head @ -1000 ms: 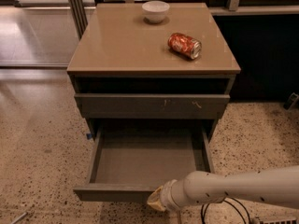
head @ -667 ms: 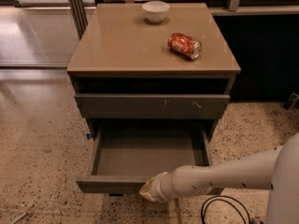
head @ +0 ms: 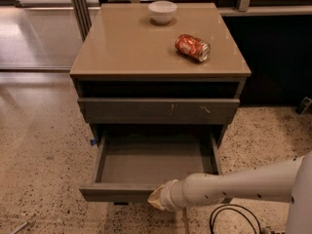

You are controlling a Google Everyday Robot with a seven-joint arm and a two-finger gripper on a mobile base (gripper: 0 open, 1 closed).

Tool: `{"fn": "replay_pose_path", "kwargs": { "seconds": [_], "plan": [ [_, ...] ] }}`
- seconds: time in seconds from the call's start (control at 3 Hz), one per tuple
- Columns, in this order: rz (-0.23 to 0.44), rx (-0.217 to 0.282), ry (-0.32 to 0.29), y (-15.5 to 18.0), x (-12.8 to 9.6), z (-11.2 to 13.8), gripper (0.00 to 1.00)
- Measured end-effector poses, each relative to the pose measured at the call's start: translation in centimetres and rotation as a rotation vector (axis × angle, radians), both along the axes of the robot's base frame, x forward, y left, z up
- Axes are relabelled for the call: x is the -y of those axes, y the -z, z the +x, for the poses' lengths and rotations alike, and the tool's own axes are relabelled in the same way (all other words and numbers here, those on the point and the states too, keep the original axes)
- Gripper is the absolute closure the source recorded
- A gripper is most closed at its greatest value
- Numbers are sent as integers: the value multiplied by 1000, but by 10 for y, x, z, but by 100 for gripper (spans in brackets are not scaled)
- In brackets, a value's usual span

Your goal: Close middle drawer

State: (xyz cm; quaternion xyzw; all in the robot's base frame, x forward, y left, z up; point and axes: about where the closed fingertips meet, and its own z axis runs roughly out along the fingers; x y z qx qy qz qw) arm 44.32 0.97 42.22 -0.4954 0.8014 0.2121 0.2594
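Over the speckled floor [head: 44, 179], my gripper [head: 157, 200] had shifted left against the front of the middle drawer [head: 112, 193], which was still pulled out; gripper shut, push apparently just starting.

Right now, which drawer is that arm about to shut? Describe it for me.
Find the tan-topped cabinet. Under the scratched drawer front, the middle drawer sticks out, a shallow grey tray with the gripper at its front. It alone is pulled out, and its front is unmarked.
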Motion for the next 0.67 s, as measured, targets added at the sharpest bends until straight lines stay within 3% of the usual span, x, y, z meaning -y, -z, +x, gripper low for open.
{"fn": "replay_pose_path", "kwargs": {
  "seconds": [0.33, 0.67],
  "plan": [
    [-59, 44, 59, -7, 26, 8, 100],
    [-63, 117, 103, -14, 33, 28, 100]
  ]
}}
